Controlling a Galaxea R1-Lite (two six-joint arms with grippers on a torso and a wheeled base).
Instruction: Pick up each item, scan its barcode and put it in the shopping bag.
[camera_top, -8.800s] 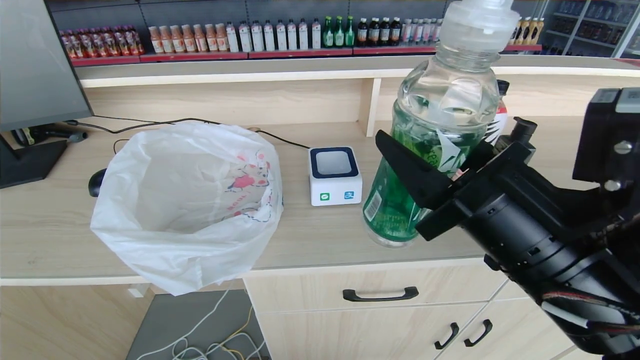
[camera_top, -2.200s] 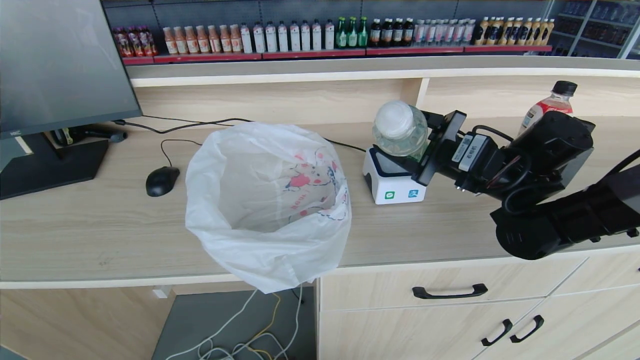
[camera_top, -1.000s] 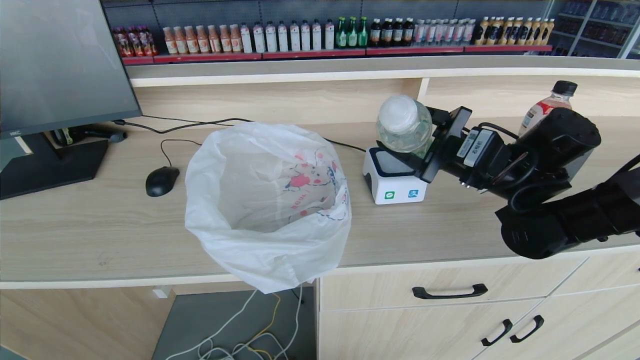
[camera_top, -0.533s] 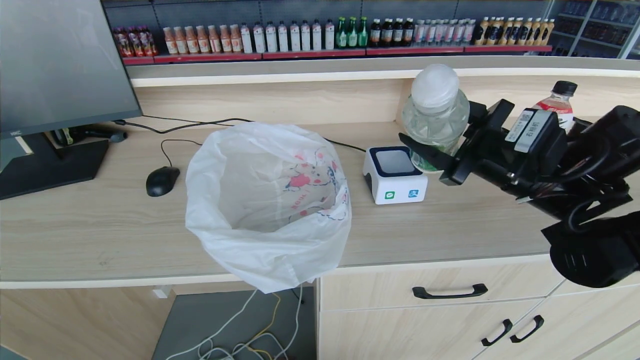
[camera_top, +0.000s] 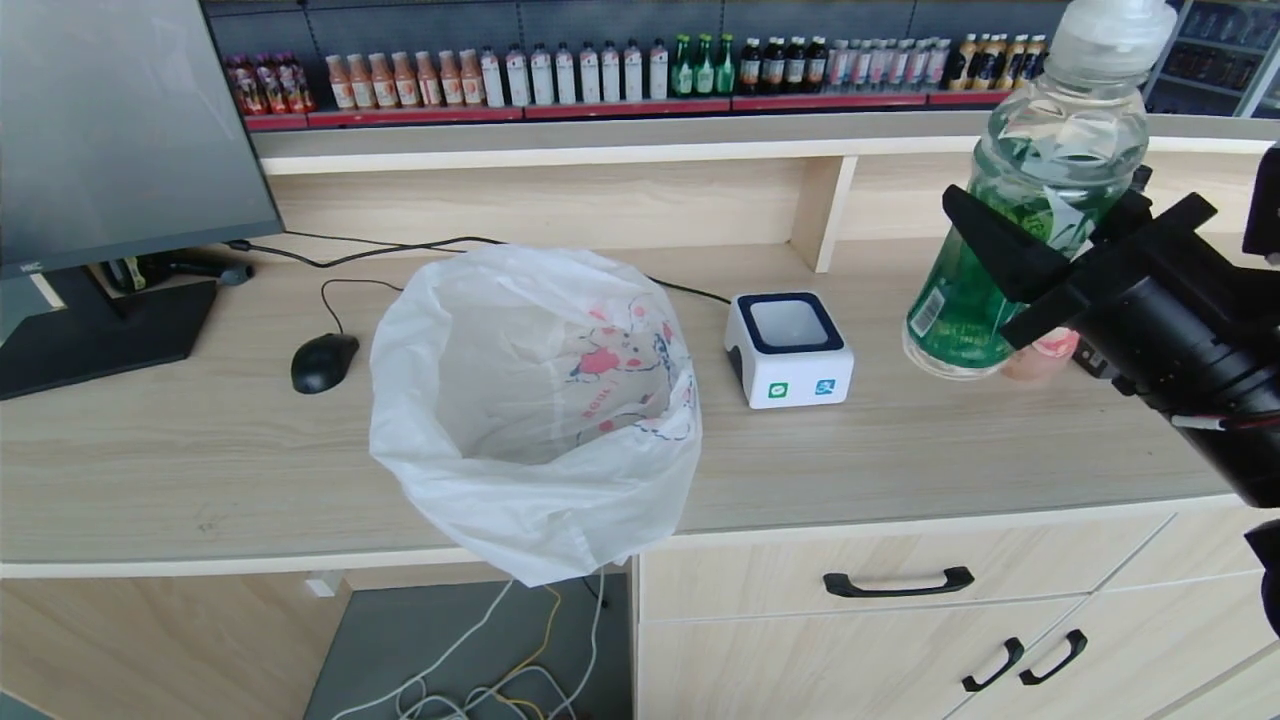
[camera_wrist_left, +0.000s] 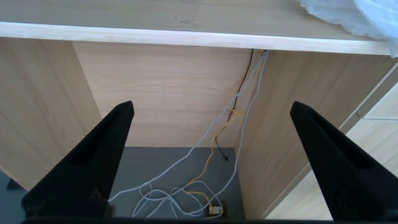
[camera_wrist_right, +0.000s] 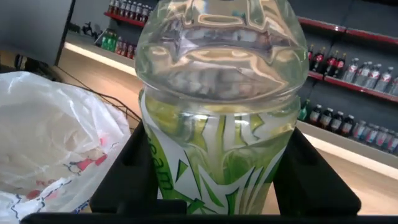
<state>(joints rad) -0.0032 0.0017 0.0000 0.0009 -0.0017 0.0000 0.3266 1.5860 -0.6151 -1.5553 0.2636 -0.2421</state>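
Right gripper (camera_top: 1075, 215) pinches the green-labelled bottle (camera_top: 1050, 140) upright above the counter (camera_top: 200, 470), right of the scanner (camera_top: 790, 345) and well apart from the bag (camera_top: 530, 400); step judged mid-carry, next requiring leftward travel, barcode presented to the scanner unless already read.

The head camera looks forward and down over the counter (camera_top: 900, 450), taking in the shopping bag (camera_top: 535, 400) and the drink shelves (camera_top: 600, 75) behind. The right wrist camera sits right up against the bottle (camera_wrist_right: 221, 124), facing bag and shelves, and the head view shares all three. The left wrist camera sits low, facing under the counter edge at the cables (camera_wrist_left: 205, 168), which the head view catches too.
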